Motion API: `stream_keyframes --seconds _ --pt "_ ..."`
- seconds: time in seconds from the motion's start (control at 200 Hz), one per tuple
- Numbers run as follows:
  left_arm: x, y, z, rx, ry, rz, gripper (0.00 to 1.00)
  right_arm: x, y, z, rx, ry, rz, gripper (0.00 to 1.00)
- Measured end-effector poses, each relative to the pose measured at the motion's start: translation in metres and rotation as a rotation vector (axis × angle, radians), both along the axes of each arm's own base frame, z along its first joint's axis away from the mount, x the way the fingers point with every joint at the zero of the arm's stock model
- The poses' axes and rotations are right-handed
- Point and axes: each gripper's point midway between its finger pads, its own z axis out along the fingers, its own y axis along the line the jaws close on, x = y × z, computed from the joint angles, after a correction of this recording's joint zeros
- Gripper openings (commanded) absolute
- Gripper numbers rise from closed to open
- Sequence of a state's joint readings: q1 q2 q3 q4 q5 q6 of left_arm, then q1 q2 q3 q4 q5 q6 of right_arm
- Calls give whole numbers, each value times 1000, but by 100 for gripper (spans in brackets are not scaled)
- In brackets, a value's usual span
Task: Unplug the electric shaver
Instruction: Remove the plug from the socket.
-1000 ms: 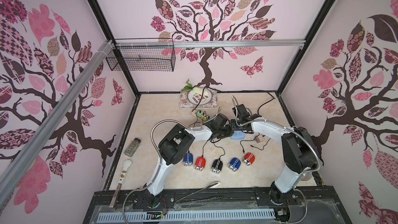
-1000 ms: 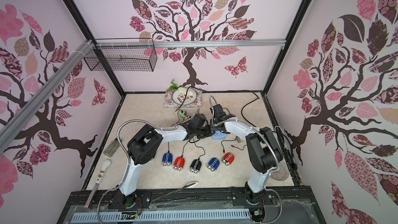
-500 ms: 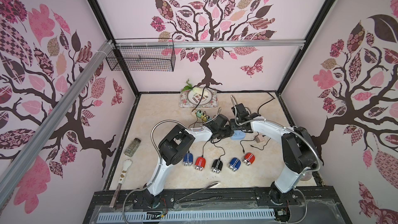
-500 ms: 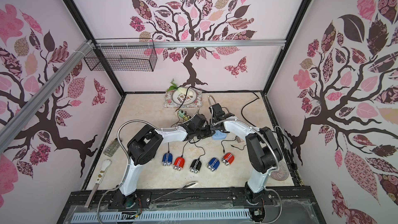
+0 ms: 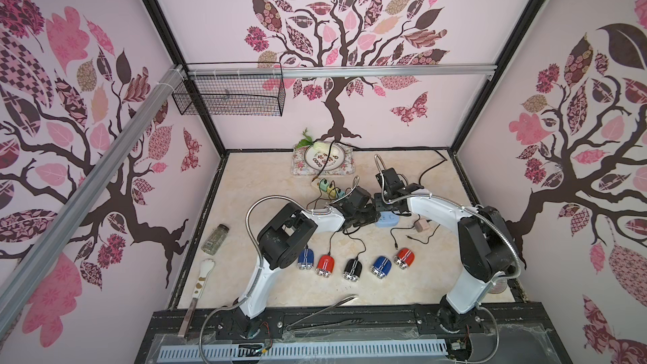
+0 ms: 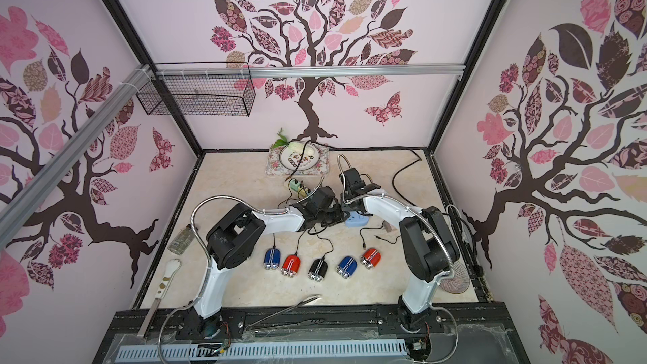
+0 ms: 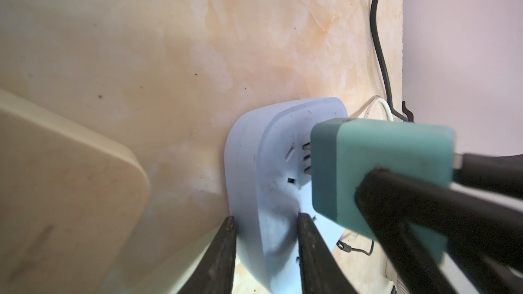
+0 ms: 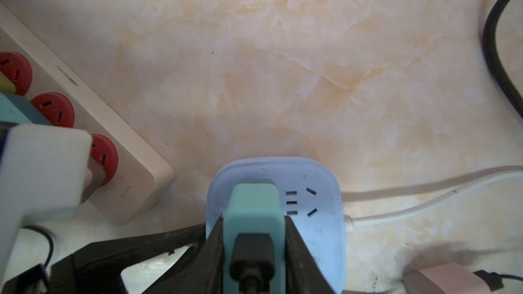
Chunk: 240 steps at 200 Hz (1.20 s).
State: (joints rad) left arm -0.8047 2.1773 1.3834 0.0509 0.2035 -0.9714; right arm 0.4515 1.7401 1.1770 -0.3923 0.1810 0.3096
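Several small electric shavers lie in a row near the front, among them a blue one (image 5: 305,262), a black one (image 5: 352,269) and a red one (image 5: 404,258), with thin black cords running back. My left gripper (image 7: 266,219) (image 5: 371,213) is shut on the light blue socket block (image 7: 268,165) (image 5: 387,219), one finger on each side. My right gripper (image 8: 254,219) (image 5: 380,203) is shut on the teal plug adapter (image 8: 253,207) (image 7: 382,171) at the block's face. A black cord plug (image 8: 252,255) sits in the adapter's back. The adapter's prongs are just visible.
A cream power strip (image 8: 93,142) (image 5: 327,187) with red sockets lies just left of the block. A pink adapter (image 5: 422,226) lies to the right. A thick black cable (image 5: 432,169) curves at the back right. Floral tray (image 5: 346,169) at the back, jar (image 5: 215,238) and tongs (image 5: 322,309) in front.
Both grips hold as before. The right wrist has crept very slightly toward the back left.
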Motion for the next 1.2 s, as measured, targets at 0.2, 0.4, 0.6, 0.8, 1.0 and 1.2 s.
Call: stream_keyframes --seconds 0.2,0.4,0.6,0.8,1.0,1.2 --pt "0 0 0 1 -1 0 35 0 0 1 -1 -1 -1 23" --pt "0 0 1 1 -2 -2 35 -2 4 12 29 -17 10 23" --pt "0 0 1 2 -2 -2 35 -5 12 29 62 -49 30 24" --pt "0 0 2 1 -2 -2 36 1 -1 33 75 -55 -5 23" --pt "0 1 3 3 -3 -4 39 19 -29 44 142 -96 -103 24" --pt "-5 8 5 35 15 -11 44 29 -56 44 215 -120 -210 24"
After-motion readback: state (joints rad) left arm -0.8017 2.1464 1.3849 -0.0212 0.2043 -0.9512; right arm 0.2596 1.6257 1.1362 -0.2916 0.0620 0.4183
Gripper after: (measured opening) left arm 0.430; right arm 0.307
